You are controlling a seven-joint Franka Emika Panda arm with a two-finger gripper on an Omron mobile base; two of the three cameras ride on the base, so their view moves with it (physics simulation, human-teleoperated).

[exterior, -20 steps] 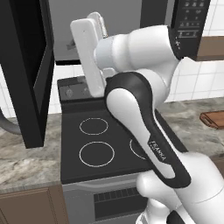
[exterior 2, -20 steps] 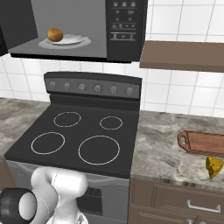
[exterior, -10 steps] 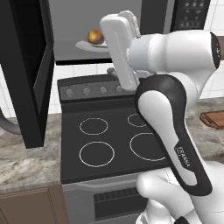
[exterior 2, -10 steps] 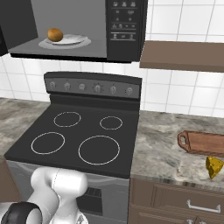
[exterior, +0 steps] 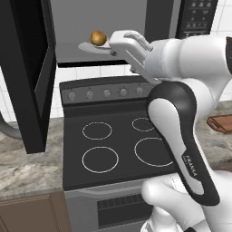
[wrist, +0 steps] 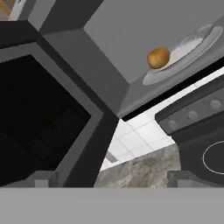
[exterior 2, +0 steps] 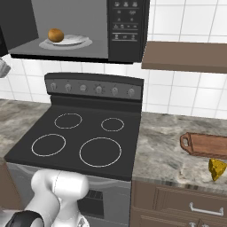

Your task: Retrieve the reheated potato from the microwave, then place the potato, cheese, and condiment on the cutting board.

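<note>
The microwave [exterior 2: 125, 27] hangs over the stove with its door [exterior: 28, 68] swung open to the left. Inside, the golden-brown potato [exterior: 98, 38] [exterior 2: 56, 34] [wrist: 158, 57] rests on a white plate [exterior 2: 75, 42]. My gripper [exterior: 116, 45] [wrist: 114, 178] hovers in front of the opening, just right of and slightly below the potato, open and empty. The cutting board [exterior 2: 207, 145] [exterior: 221, 123] lies on the right counter, with the yellow cheese [exterior 2: 217, 169] just in front of it near the counter edge. The condiment is out of view.
A black stove [exterior 2: 80, 138] with several burners sits under the microwave. Marble counters flank it. A brown shelf [exterior 2: 186, 56] juts from the wall right of the microwave. The open door stands as a tall obstacle at the left.
The hand has swung right and tilted across the microwave opening, uncovering the potato in the left base view. The jaws stayed wide apart. Nothing else moved.
</note>
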